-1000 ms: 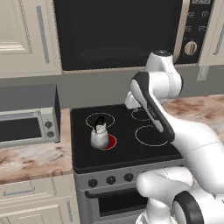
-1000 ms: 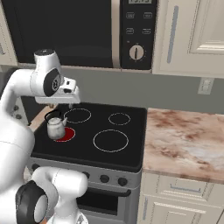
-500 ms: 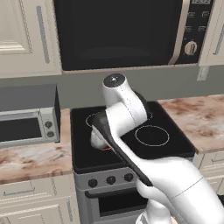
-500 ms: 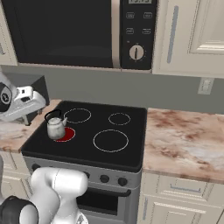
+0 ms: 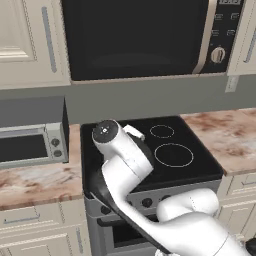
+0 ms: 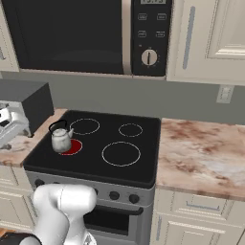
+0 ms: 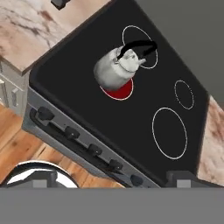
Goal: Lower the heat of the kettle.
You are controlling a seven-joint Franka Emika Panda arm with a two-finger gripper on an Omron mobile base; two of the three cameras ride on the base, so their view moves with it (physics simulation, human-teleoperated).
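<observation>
Over the last second the arm has swung off the cooktop to its left, and the claw [image 7: 111, 182] has spread as it went. It is now released: its 2 dark tips sit wide apart at the bottom corners of the hand view with nothing between them. The hand looks down across the stove [image 7: 144, 144] from beyond its front-left corner, so the row of 5 knobs [image 7: 94, 149] on the front panel lies close ahead. The task is barely begun. No knob is touched yet, and the hand seems to be lining up on that row. Which knob governs the lit ring I cannot tell.

The kettle [image 6: 61, 139] has not moved. In the right base view it stands on the front-left ring, at about 8 o'clock on the cooktop, and the red burner [image 6: 73, 148] glows under it and shows at its 4 o'clock side. That means the heat is on.

The kettle stands upright, lid knob uppermost. Its spout seems to point toward 3 o'clock in that view, along the stove's front edge. The thin black handle arches over the lid along the same line.
</observation>
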